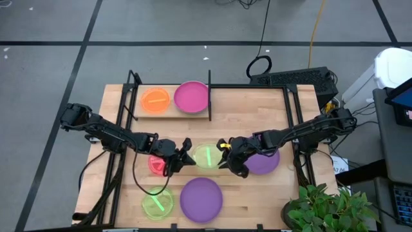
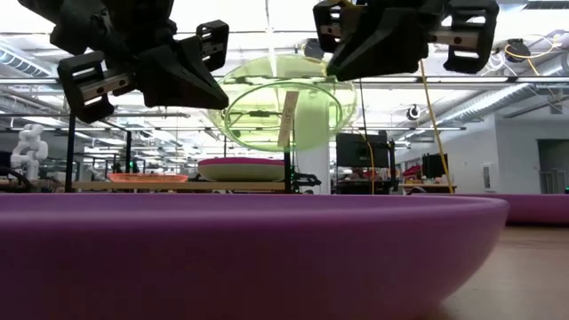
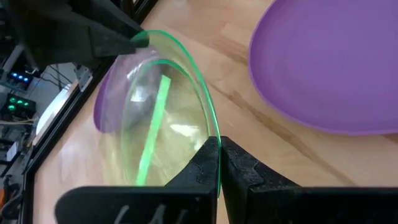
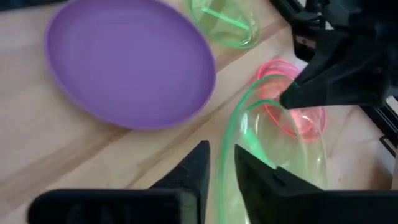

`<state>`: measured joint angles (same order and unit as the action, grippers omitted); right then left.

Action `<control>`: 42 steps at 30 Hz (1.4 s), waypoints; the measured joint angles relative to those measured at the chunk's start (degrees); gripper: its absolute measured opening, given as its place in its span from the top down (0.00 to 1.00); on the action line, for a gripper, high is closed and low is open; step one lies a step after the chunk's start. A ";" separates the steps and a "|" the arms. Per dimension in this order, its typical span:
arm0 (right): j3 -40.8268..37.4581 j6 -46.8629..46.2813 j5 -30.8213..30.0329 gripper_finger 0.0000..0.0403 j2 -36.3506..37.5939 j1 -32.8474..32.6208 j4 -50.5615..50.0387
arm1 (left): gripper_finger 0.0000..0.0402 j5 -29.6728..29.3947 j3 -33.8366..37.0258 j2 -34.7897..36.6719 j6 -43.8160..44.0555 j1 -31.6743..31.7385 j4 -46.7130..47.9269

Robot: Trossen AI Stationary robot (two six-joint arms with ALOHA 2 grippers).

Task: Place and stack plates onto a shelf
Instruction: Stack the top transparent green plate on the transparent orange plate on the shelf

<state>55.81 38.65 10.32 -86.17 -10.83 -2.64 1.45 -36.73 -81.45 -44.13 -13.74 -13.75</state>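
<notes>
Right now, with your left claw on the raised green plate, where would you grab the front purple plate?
On its rim: the purple plate lies flat on the table, so only the raised edge offers a pinch. Come from above at its right edge, which is bare; another green plate sits close on its left.

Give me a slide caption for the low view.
The left hand holds a neon-green plate aloft, above a purple plate.
</notes>
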 joint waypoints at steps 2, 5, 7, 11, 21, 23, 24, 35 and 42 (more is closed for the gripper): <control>0.00 -1.96 -0.01 0.81 0.00 0.00 1.55 | 0.98 0.03 0.00 0.00 0.30 -0.03 -0.01; 0.00 -4.47 -0.01 0.74 0.00 0.00 3.11 | 0.98 0.04 0.00 0.00 1.00 -0.02 0.10; 0.00 -6.27 -0.09 0.69 0.20 0.00 3.76 | 0.98 0.02 0.00 0.00 1.45 -0.02 0.35; 0.00 -9.95 -4.25 0.63 2.35 -0.02 3.26 | 0.98 -2.50 0.00 0.12 2.33 -0.05 1.55; 0.02 -15.11 -9.08 0.60 11.85 -0.02 -3.38 | 0.98 -10.07 0.00 8.42 3.67 -0.34 6.98; 0.02 -16.88 -10.20 0.60 13.51 -0.02 -4.69 | 0.98 -11.82 -0.01 10.91 4.19 -0.33 8.78; 0.02 -17.69 -11.39 0.60 14.04 -0.02 -5.27 | 0.98 -12.67 -0.02 12.18 4.24 -0.31 10.07; -2.81 -21.50 -16.78 0.61 16.50 0.37 -5.75 | 0.98 -24.65 0.00 24.60 4.69 0.05 20.55; -2.89 -21.50 -16.62 0.61 16.52 0.37 -5.33 | 0.98 -32.94 0.00 28.92 8.93 2.27 25.16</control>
<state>52.93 17.15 -6.30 -69.65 -10.46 -7.98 -31.49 -36.73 -52.53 -35.20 -11.47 11.41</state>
